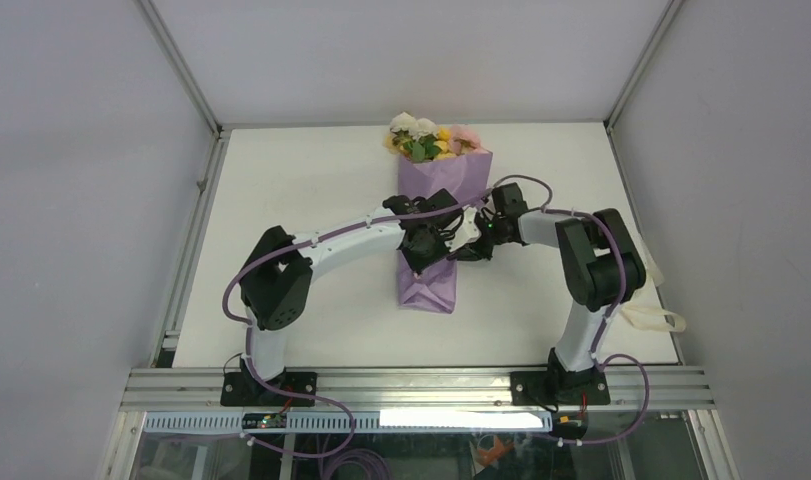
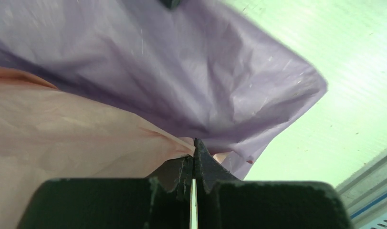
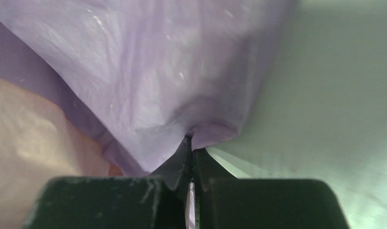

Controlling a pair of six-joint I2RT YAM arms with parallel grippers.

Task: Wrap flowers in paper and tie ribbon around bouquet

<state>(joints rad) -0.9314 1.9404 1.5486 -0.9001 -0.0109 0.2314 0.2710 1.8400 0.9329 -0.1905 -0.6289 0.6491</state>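
A: At the far edge of the desk [image 1: 311, 180], near its middle, what was logged?

B: The flowers [image 1: 428, 140]. Yellow, pink and white heads with green leaves, poking out of the wide end of the paper [image 1: 429, 288]. The paper was rolled round them, lilac face outward, and lay on the desk from that far edge toward the centre, narrow end nearest the arm bases.

A: Left gripper [image 2: 194, 148]?

B: Over the middle of the roll, reaching in from the left. Fingers clenched, tips together, with a fold of paper pinched between them. Both the pale pink face and the lilac face showed at the pinch.

A: Right gripper [image 3: 189, 143]?

B: It came in from the right, just beside the left one at mid-roll. Fingers likewise clenched, nipping a gathered tuck of the lilac face.

A: Ribbon [image 1: 653, 318]?

B: At the right edge of the desk, behind the right arm, well apart from the paper. A cream loop hung past that edge. Neither gripper touched it.
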